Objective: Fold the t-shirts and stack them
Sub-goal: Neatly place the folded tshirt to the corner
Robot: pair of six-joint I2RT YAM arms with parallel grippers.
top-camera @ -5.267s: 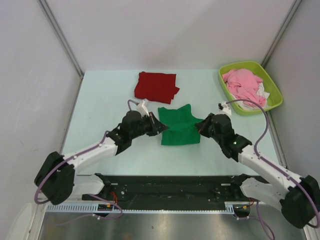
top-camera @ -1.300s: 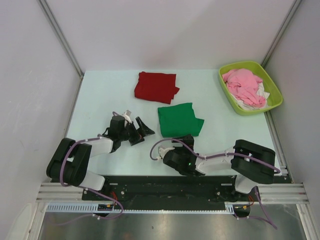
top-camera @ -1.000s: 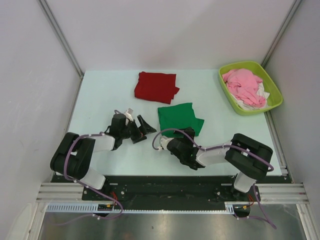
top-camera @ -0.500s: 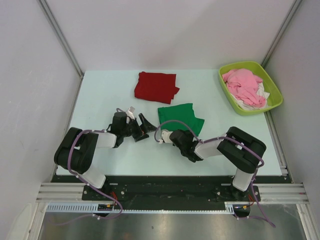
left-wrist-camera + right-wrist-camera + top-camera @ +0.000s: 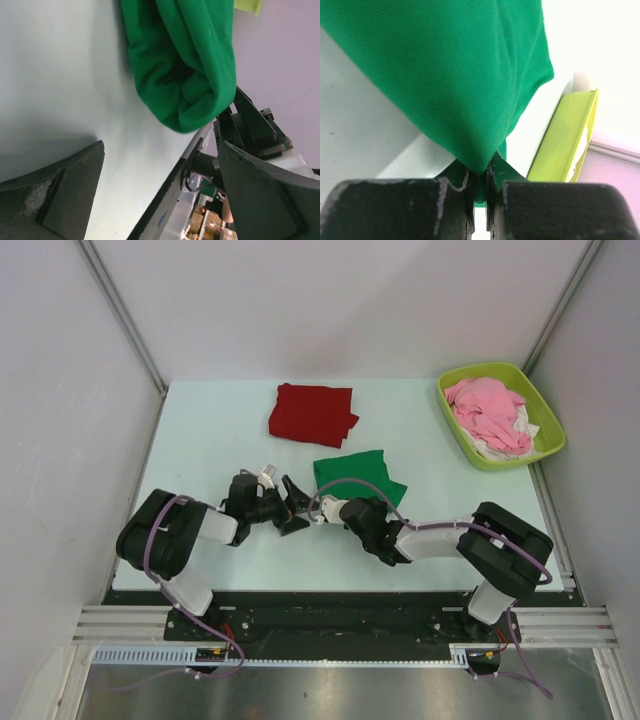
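The bright green t-shirt [image 5: 358,474] lies folded mid-table, and the dark red t-shirt [image 5: 312,413] lies folded just behind it. My right gripper [image 5: 347,502] is shut on the green shirt's near edge. In the right wrist view the green fabric [image 5: 445,65] bunches down into the closed right gripper [image 5: 479,187]. My left gripper [image 5: 294,507] rests low on the table [image 5: 200,440] just left of the green shirt, open and empty. The left wrist view shows the left gripper [image 5: 160,200] with wide-apart fingers [image 5: 55,190] and the shirt's rolled edge [image 5: 185,70] ahead of them.
A lime-green bin [image 5: 548,443] at the back right holds a pink garment [image 5: 487,408] and a white cloth [image 5: 528,428]. Its wall also shows in the right wrist view as the bin [image 5: 562,140]. White walls enclose the table on three sides.
My right gripper reached the green t-shirt's near edge and shut on it, bunching that edge up. My left gripper came down toward the table and opened.
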